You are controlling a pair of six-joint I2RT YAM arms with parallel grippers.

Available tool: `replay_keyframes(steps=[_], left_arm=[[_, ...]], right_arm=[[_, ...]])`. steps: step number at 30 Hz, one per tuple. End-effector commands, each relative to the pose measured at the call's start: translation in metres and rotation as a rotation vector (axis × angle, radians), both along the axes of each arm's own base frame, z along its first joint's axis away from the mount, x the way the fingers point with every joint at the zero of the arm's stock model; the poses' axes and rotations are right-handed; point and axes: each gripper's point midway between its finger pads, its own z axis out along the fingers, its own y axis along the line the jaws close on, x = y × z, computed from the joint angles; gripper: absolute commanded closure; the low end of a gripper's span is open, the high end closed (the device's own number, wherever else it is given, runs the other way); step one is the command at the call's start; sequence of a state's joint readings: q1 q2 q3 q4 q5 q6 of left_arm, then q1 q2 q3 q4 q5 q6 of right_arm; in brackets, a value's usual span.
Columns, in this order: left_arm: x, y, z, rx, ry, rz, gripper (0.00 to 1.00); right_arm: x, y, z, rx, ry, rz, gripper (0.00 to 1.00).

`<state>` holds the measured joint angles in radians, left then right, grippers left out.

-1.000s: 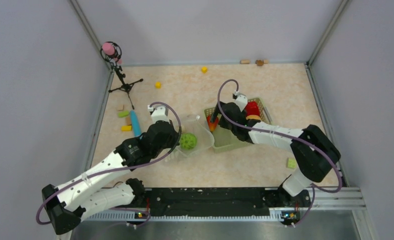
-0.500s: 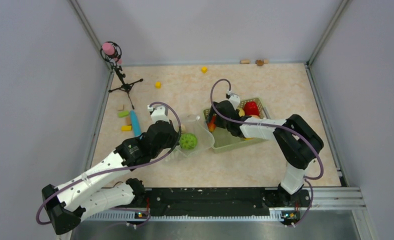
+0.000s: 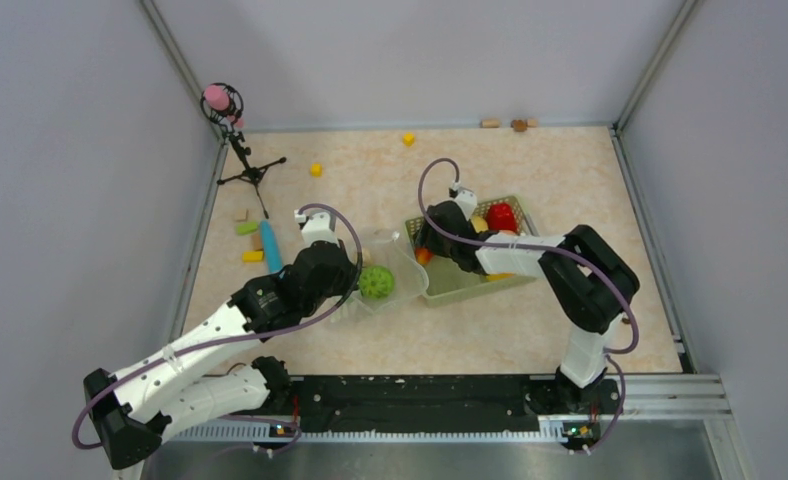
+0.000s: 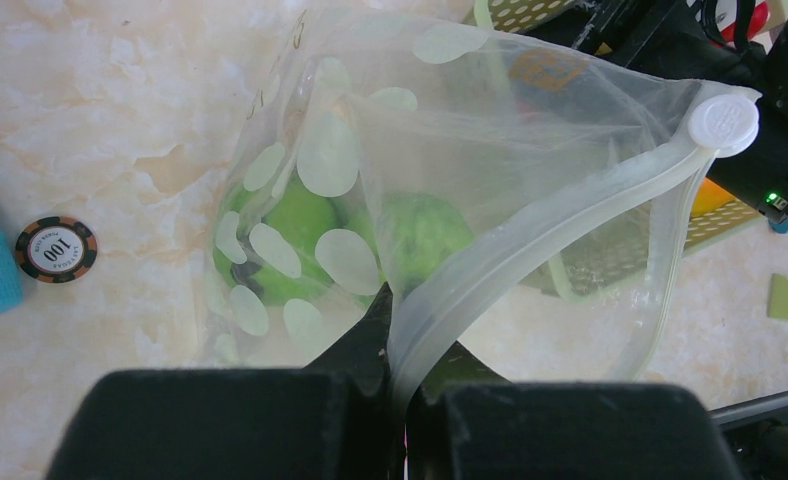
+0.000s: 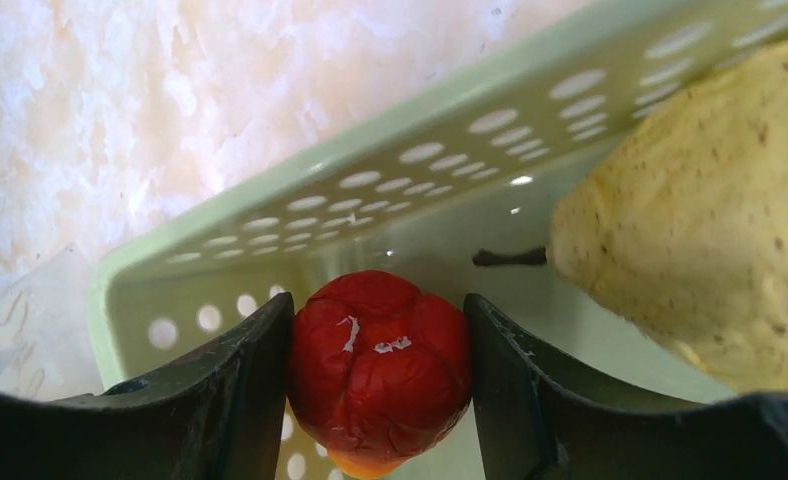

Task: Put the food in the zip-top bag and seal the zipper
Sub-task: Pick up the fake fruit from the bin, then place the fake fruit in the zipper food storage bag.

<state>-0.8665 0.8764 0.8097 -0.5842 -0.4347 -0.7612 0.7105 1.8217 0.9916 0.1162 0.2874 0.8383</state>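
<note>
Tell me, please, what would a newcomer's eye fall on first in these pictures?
First, the red toy fruit, gripped by the right claw inside the pale green basket, next to a speckled yellow fruit. Then the dotted clear bag left of the basket, its mouth open with green fruit inside, the left claw pinched shut on its zipper strip.

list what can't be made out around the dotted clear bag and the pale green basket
Left wrist view: green round plastic toys inside the dotted clear plastic bag; the film blurs their count.
Right wrist view: yellow speckled plastic fruit, cut off by the right edge.
Top view: right gripper and the red lobed plastic toy it holds, mostly hidden under its own wrist.
</note>
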Motion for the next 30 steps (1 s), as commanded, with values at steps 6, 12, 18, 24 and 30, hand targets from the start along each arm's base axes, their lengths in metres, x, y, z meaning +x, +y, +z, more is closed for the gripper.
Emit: replay_keyframes(steps=[6, 12, 18, 24, 30], left_arm=[[0.006, -0.004, 0.015, -0.039, -0.043, 0.016, 1.00], [0.007, -0.005, 0.013, -0.034, -0.038, 0.014, 1.00], [0.007, -0.008, 0.011, -0.031, -0.028, 0.006, 1.00], [0.007, -0.008, 0.010, -0.032, -0.030, 0.006, 1.00], [0.006, -0.008, 0.011, -0.036, -0.031, 0.006, 1.00]], right_arm=[[-0.026, -0.022, 0.051, 0.115, -0.106, -0.006, 0.82], [-0.061, -0.038, 0.101, 0.238, -0.241, 0.065, 0.82], [-0.102, -0.016, 0.184, 0.401, -0.423, 0.354, 0.82], [-0.150, 0.018, 0.242, 0.499, -0.569, 0.646, 0.82], [-0.169, 0.074, 0.239, 0.352, -0.558, 0.739, 0.80]])
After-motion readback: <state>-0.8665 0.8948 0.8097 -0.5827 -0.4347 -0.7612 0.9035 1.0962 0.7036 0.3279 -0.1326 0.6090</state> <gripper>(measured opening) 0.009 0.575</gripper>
